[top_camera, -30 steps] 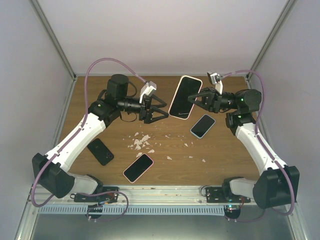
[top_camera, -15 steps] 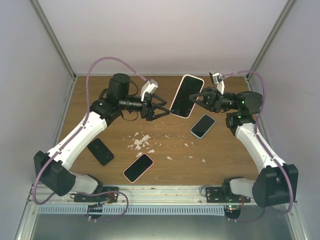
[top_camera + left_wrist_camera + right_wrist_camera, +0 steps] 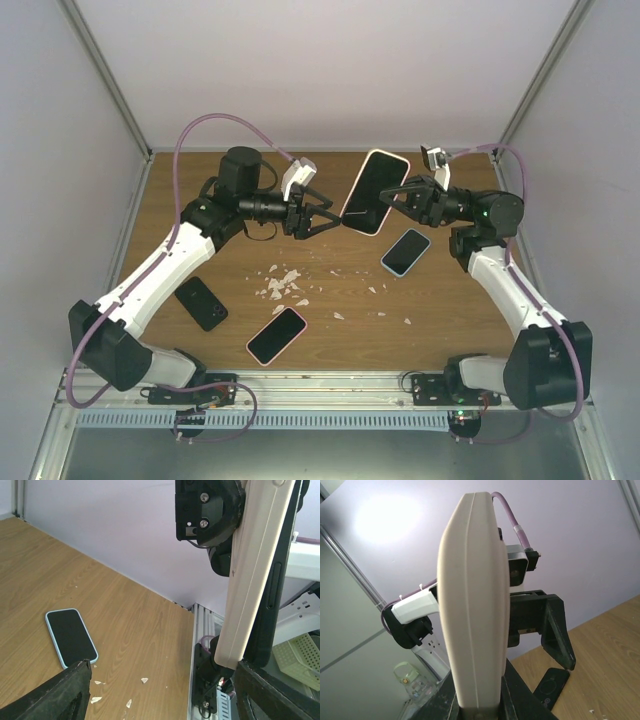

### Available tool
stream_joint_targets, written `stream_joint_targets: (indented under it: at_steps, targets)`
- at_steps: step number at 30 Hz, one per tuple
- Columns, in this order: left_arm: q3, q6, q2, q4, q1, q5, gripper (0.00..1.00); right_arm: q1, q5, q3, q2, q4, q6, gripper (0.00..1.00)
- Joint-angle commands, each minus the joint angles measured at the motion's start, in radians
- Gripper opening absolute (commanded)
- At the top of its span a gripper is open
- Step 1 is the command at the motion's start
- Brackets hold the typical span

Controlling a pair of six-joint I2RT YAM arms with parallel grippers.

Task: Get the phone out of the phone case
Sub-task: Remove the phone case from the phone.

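The phone (image 3: 375, 185) sits in its pale phone case (image 3: 472, 605), held upright in the air above the counter (image 3: 330, 300), at about 1 o'clock from the counter's middle in the overhead view. The right jaws are clamped on the cased phone from its 4 o'clock side, about midway along the long side. From the right wrist, the case's long edge rises straight out of that grip. The left jaws are spread wide at the phone's 8 o'clock, their tips just beside its lower left corner. From the left wrist, the phone's long edge comes down at the right-hand finger's tip and seems to touch it.

I judge the phone stiff, dense for its size and slick on the glass, so it is likely to crack if it slips out and drops to the counter. The case looks like a thin shell with a lip round the screen, and it probably flexes. Pinching across front and back would only press the phone deeper in. The better hold for the left jaws looks to be the case lip at a free corner, peeling it off the dark body while the right jaws hold firm.

Lying on the counter are a blue-cased phone (image 3: 405, 252), a black phone (image 3: 201, 303), a pink-cased phone (image 3: 276, 335) and pale scraps (image 3: 283, 283).
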Motion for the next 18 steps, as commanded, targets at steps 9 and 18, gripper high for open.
stream_joint_targets:
  at_steps: [9,18]
  targets:
    - [0.051,0.005,0.068,0.003,0.02,-0.207,0.76,0.116,-0.088,-0.029,-0.026,0.133,0.057,0.01]
    - [0.038,-0.004,0.048,0.022,0.022,-0.158,0.76,0.153,-0.143,-0.05,-0.032,0.015,-0.048,0.0]
